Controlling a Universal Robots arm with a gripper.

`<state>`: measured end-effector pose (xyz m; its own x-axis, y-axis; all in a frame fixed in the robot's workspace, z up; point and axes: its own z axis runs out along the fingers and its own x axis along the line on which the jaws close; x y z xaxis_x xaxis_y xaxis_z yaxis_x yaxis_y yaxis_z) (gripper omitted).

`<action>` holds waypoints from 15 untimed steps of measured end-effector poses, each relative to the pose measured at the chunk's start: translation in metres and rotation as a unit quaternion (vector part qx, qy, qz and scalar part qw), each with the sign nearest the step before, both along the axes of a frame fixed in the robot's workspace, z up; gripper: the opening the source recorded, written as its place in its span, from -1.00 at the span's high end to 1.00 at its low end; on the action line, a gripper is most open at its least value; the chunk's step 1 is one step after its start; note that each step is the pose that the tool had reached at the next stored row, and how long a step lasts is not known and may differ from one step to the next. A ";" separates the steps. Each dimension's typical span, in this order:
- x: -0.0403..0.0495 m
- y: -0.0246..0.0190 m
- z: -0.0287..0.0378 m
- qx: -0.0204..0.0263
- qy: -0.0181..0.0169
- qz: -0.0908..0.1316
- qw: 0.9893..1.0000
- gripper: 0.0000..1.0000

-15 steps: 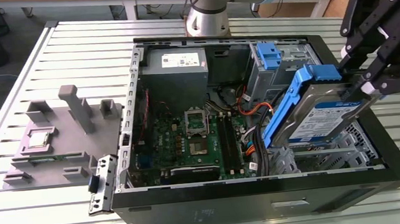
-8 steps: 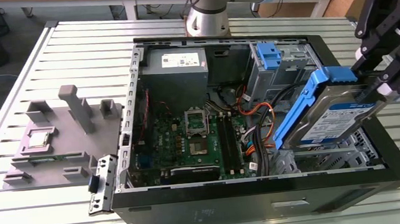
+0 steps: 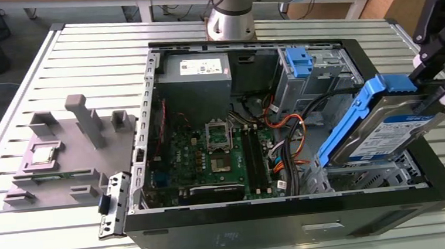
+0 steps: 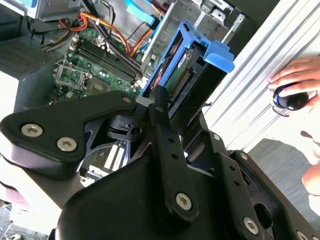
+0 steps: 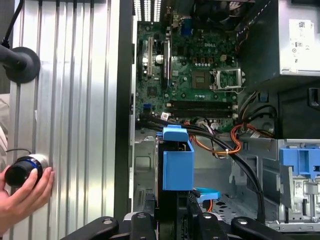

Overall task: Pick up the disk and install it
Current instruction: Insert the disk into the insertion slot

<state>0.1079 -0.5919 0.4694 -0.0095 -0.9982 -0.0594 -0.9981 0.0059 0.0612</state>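
Silver metal disk (image 3: 396, 133), glossy blue plastic carrier (image 3: 350, 121), matt black claw (image 3: 442, 100), ribbed metal table (image 3: 84, 58)

Exterior view: bright, even overhead light, with soft short shadows on table (image 3: 83, 46). Inside computer case (image 3: 292, 219), dimmer toward 12 o'clock. Second wrist view: table and hand (image 4: 295, 75) washed out white; gripper (image 4: 177, 107) clamped on disk (image 4: 187, 75) reads near-black.

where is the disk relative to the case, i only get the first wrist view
Observer: In the exterior view the hand holds the disk over the case corner at the exterior view's right.
Operator: is it lying flat
Observer: No, it is tilted, label face up, with its lower end dipping inside the case.
Operator: seated in a bay yet
Observer: No, most of it stands above the metal cage below it.
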 end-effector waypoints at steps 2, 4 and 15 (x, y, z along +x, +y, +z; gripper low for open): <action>0.0049 0.0000 -0.0003 -0.001 0.000 0.000 1.000 0.30; 0.0098 0.0000 -0.0008 -0.001 0.000 0.000 1.000 0.30; 0.0169 0.0000 -0.0074 -0.001 0.000 0.000 1.000 0.30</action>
<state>0.1247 -0.5918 0.4620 -0.0095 -0.9983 -0.0573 -0.9981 0.0060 0.0613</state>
